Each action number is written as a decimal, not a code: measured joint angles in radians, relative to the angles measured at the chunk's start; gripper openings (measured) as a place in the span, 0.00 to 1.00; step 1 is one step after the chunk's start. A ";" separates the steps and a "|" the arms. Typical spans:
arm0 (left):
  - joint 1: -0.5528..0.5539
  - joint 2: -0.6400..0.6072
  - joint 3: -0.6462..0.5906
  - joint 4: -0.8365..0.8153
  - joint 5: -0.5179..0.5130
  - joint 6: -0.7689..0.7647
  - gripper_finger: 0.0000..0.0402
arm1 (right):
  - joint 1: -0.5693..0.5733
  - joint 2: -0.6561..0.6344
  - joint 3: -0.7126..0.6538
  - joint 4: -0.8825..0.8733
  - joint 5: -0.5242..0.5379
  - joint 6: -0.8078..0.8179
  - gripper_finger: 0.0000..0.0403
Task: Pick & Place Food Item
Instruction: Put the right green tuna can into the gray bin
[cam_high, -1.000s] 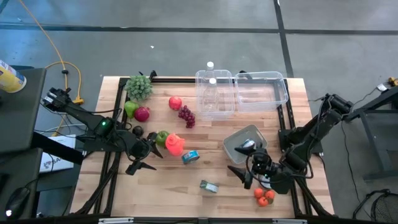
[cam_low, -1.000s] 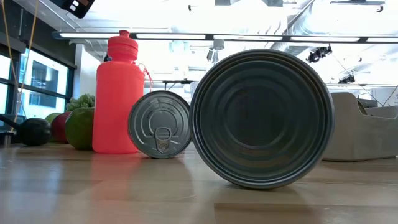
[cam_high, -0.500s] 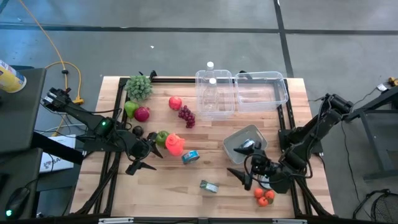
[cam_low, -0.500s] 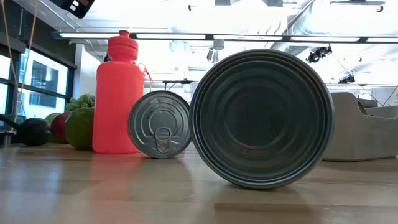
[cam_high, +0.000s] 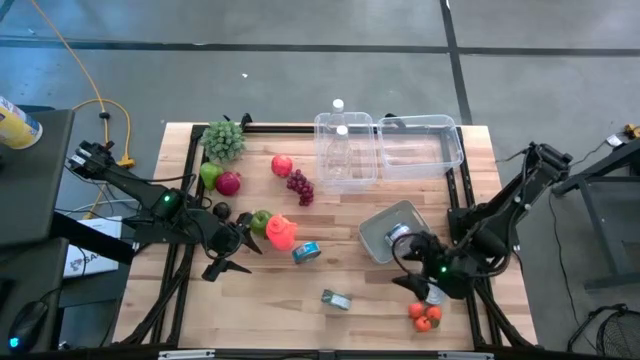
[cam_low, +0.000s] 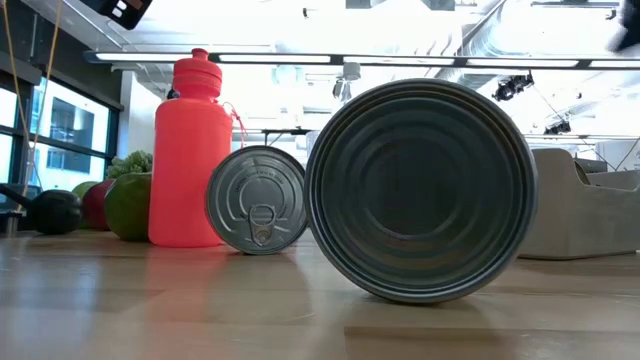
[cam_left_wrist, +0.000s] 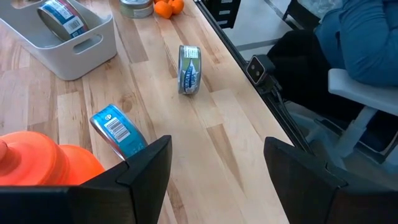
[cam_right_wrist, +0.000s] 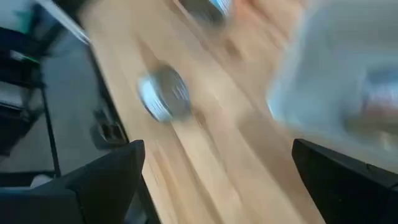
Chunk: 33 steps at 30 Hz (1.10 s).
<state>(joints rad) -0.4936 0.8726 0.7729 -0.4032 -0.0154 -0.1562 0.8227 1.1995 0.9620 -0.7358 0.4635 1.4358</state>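
Wooden table (cam_high: 330, 215); right gripper (cam_high: 418, 283) fingers apart beside grey bin (cam_high: 378, 238).

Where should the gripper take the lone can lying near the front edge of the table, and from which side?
Judging by its pose, the can lies on its side, resting on its curved wall with the flat ends upright. Best bet: come straight down and close the fingers on the two flat ends, across its short length. The wood around it is bare, so there is room; pinching the round wall risks it rolling away.
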 joint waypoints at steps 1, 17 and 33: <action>0.000 0.000 0.000 0.000 0.000 0.000 0.61 | 0.000 0.002 0.008 -0.053 -0.042 0.065 0.99; 0.000 0.000 0.000 0.000 0.000 0.000 0.61 | 0.051 0.166 0.115 -0.404 -0.380 0.463 0.99; 0.000 0.000 0.000 0.000 0.000 0.000 0.61 | 0.084 0.340 0.088 -0.355 -0.455 0.455 0.99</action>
<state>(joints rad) -0.4938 0.8725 0.7728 -0.4030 -0.0156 -0.1562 0.9062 1.5391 1.0505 -1.0910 0.0086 1.8908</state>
